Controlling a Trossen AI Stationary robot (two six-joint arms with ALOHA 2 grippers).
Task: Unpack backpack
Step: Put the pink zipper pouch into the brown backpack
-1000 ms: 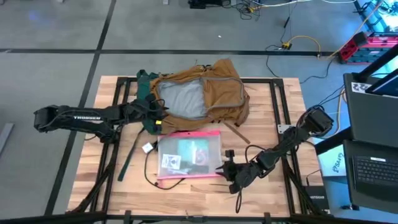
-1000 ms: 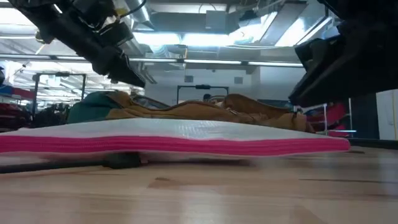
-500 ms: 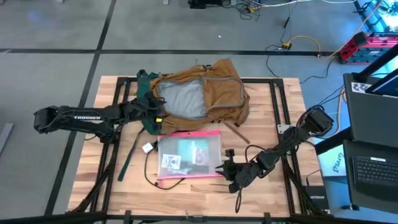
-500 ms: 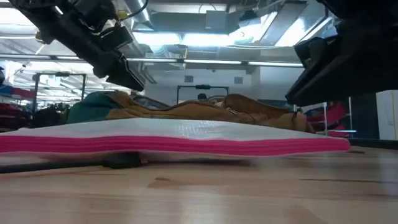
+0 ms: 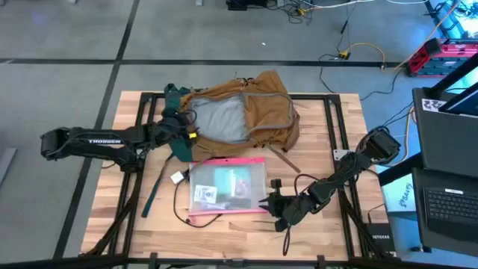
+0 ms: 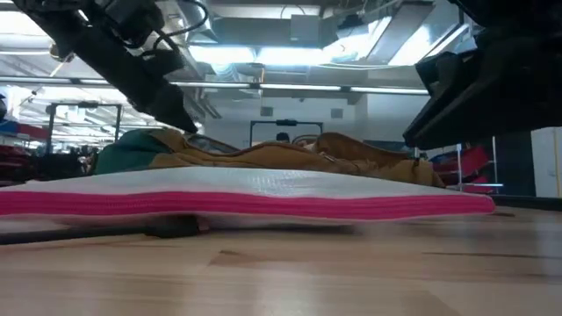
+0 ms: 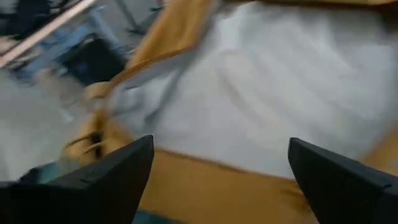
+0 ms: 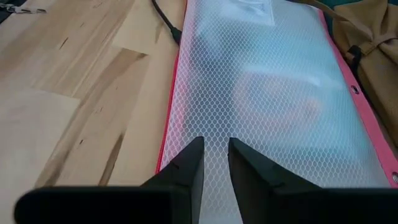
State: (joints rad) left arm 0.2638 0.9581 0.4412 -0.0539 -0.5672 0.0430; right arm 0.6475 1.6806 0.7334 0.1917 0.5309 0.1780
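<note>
Matt tan cloth with grey lining is seen on the backpack (image 5: 246, 112); the pouch (image 8: 280, 99) is glossy meshed plastic; the table (image 8: 68, 93) is smooth wood.

I note backpack (image 5: 258, 112) tan-brown outside, grey lining at open mouth, dark teal-green panel and straps at one end. Zip pouch (image 5: 227, 186) clear, white diamond-mesh pattern, pink edging. Table (image 5: 336, 142) pale wood planks, black frame rails across it. Both arms dark; left arm carries white lettering. Black cable (image 5: 178, 207) beside pouch.
</note>
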